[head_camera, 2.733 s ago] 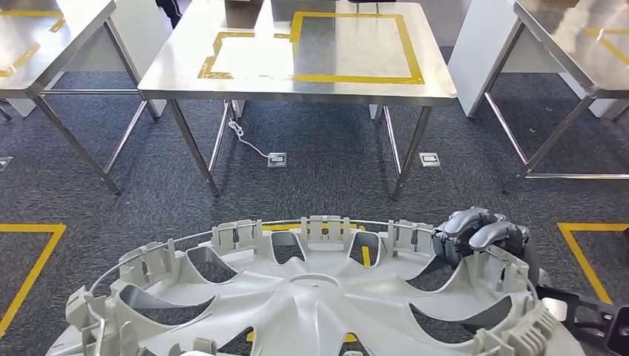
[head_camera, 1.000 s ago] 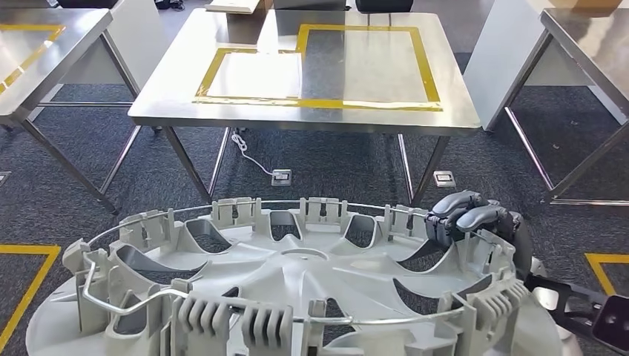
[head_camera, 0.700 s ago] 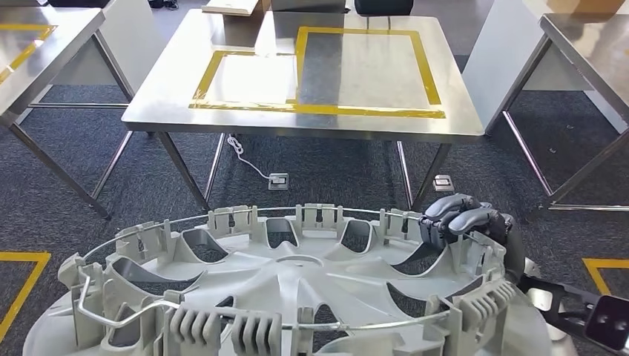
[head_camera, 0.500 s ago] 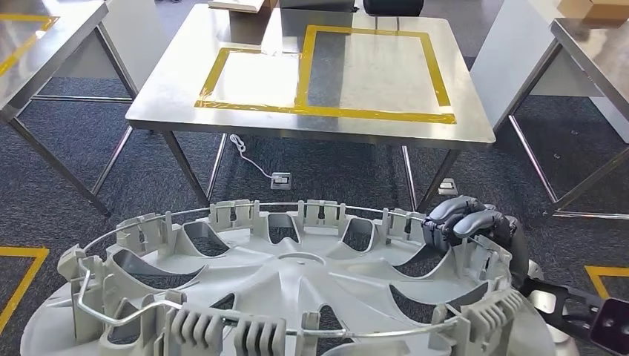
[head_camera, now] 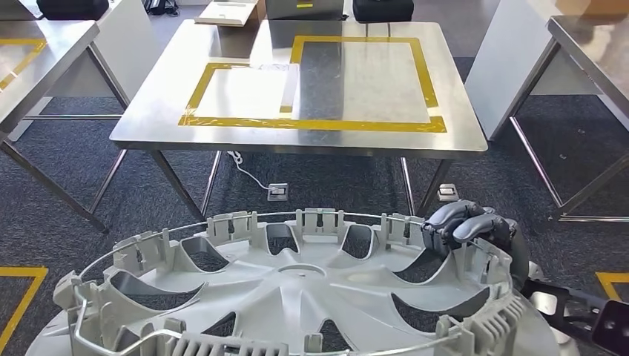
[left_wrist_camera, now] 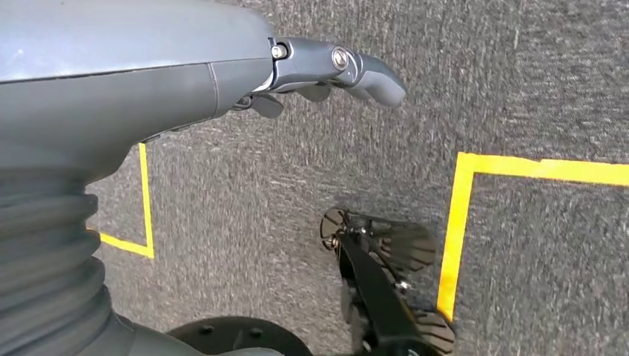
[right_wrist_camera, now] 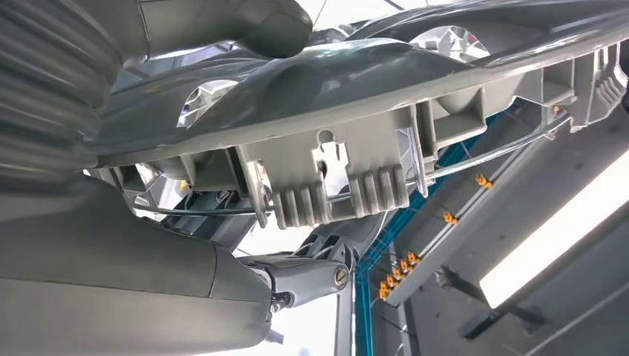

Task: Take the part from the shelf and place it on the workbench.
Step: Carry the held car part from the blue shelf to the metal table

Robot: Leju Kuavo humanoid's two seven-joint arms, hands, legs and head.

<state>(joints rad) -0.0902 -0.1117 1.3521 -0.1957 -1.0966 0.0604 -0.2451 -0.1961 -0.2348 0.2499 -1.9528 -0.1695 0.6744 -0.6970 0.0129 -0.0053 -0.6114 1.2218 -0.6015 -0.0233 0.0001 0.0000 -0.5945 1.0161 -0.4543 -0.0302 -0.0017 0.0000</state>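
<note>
Head view: there's exactly one part here, a big round light-grey plastic wheel cover (head_camera: pixel 297 297) with spoke cutouts, clip tabs round its rim and a thin metal wire ring running through those tabs. It sits low and close, inner side up, taking the whole 6 o'clock half of the shot, over dark grey carpet (head_camera: pixel 326 185). The right hand (head_camera: pixel 463 226) is at about 4 o'clock, and its dark grey fingers (head_camera: pixel 452 215) are curled over the rim from the outside, clamped onto the cover's edge between two clip tabs, so the cover stretches away from the fingers toward 9 o'clock. In the right wrist view the thumb (right_wrist_camera: pixel 297 274) sits on one face of the cover's edge and the ribbed clip tabs are right next to it, so the rim is sandwiched in that hand. The left hand (left_wrist_camera: pixel 222 74) hangs over the carpet with nothing in it, fingers loosely bent and apart. At 12 o'clock stands one stainless steel workbench (head_camera: pixel 133 126) with two yellow tape rectangles on top, a smaller one toward 11 and a larger one toward 1, sharing a side. The wheel cover is well short of it. Parts of two more steel tables poke in at 10 and 2 o'clock. Two floor sockets sit under the middle bench.
</note>
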